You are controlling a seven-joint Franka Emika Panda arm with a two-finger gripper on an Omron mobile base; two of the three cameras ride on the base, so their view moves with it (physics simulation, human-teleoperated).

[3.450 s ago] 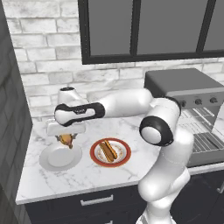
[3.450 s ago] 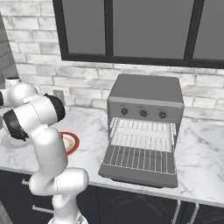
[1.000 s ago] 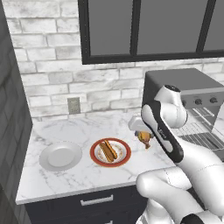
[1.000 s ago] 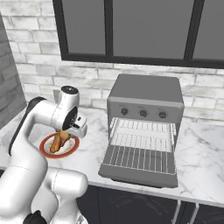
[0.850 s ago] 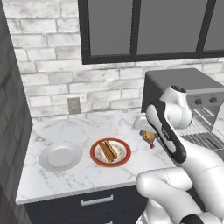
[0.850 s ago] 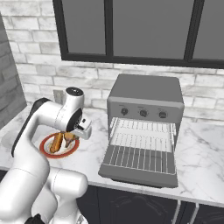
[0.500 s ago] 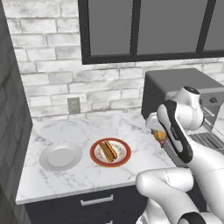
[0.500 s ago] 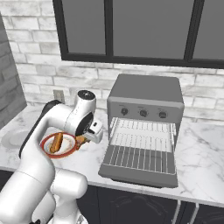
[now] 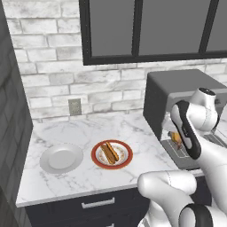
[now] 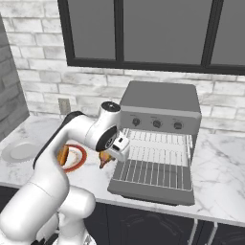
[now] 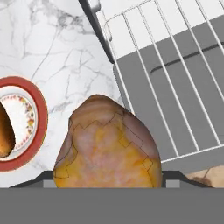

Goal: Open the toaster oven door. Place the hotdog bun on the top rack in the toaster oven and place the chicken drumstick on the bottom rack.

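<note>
At my far left the marble counter (image 9: pixel 88 177) runs up to a dark side wall, and a plain white plate (image 9: pixel 61 158) sits near that corner with bare stone around it. Just beside it to the right is the red-rimmed plate (image 9: pixel 112 154) carrying the hotdog bun (image 9: pixel 109 152), a long tan roll with a split down its middle, well apart from my claw. Between that plate and the oven lies a clear strip of veined marble reaching to the counter's front edge. My claw (image 10: pixel 106 157) hangs over this strip, just at the left edge of the lowered toaster oven door (image 10: pixel 150 187), and it is clamped on the chicken drumstick (image 11: pixel 107 146), a lumpy golden-brown piece with a mottled skin that bulges between my fingertips. The door is a flat grey panel lying level, and the bottom rack (image 11: pixel 175 83) of thin silvery bars is pulled out over it. Behind stands the boxy dark grey toaster oven (image 10: pixel 160 103), with its three knobs (image 10: pixel 157 123) above the open cavity.
</note>
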